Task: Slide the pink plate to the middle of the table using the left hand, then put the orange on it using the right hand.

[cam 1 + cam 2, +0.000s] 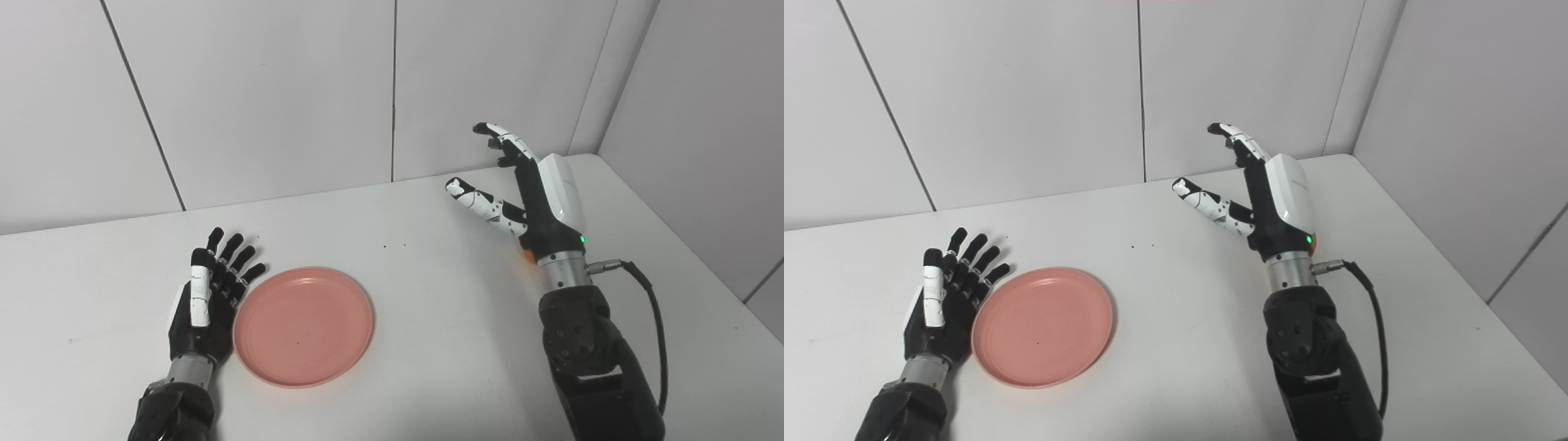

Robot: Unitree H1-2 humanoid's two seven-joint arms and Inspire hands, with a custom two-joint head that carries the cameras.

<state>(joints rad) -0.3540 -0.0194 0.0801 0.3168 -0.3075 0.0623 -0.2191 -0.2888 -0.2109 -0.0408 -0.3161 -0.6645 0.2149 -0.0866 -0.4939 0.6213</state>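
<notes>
- My left hand [205,300] stands edge-on just left of the round, shallow pink plastic plate [303,325], fingers straight and spread, holding nothing; its palm side looks to be touching the plate's left rim, or within a hair of it.
- So the plate lies to the right of those fingers, and a push that way would carry it toward the middle of the white table [429,318], where it does not yet sit.
- The plate is bare, lying flat, with a low raised rim and one tiny dark speck near its centre.
- My right hand [527,196] is raised well right of the plate, fingers and thumb apart, empty.
- The orange [527,256] shows only as a small sliver behind my right wrist, far right of the plate; its shape I cannot judge.
- For the plate, my left hand is much nearer; for the orange, my right.
</notes>
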